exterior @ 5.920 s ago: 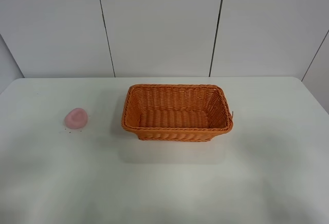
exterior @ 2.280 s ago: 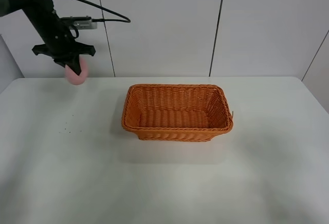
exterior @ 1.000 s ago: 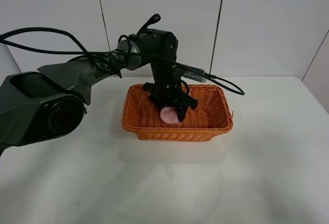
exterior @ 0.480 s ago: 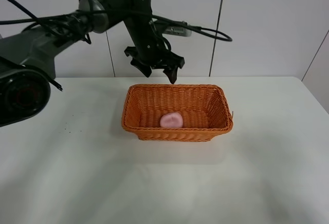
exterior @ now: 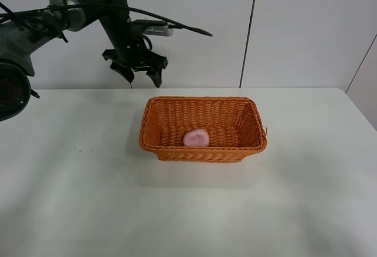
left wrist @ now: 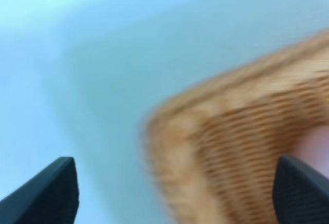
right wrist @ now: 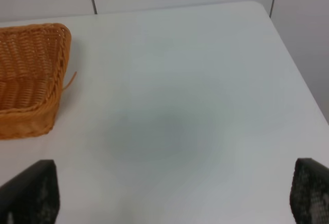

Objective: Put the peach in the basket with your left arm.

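The pale pink peach (exterior: 196, 137) lies on the floor of the orange wicker basket (exterior: 203, 152), left of its middle. My left gripper (exterior: 139, 74) is open and empty, raised in the air behind and to the left of the basket, in front of the wall. The left wrist view is blurred: it shows a basket corner (left wrist: 231, 147), a pink patch of peach (left wrist: 317, 149) and both fingertips (left wrist: 51, 193) spread apart. My right gripper (right wrist: 172, 203) is open and empty over bare table to the right of the basket (right wrist: 31, 80); it does not show in the exterior view.
The basket stands mid-table on a white table (exterior: 188, 210). A white panelled wall (exterior: 294, 27) stands behind the table. The left arm's black cables (exterior: 177, 28) trail in the air above the table's back left.
My left gripper let the peach go in the basket, rose, and has moved left and away from the basket. The peach stays in the basket.
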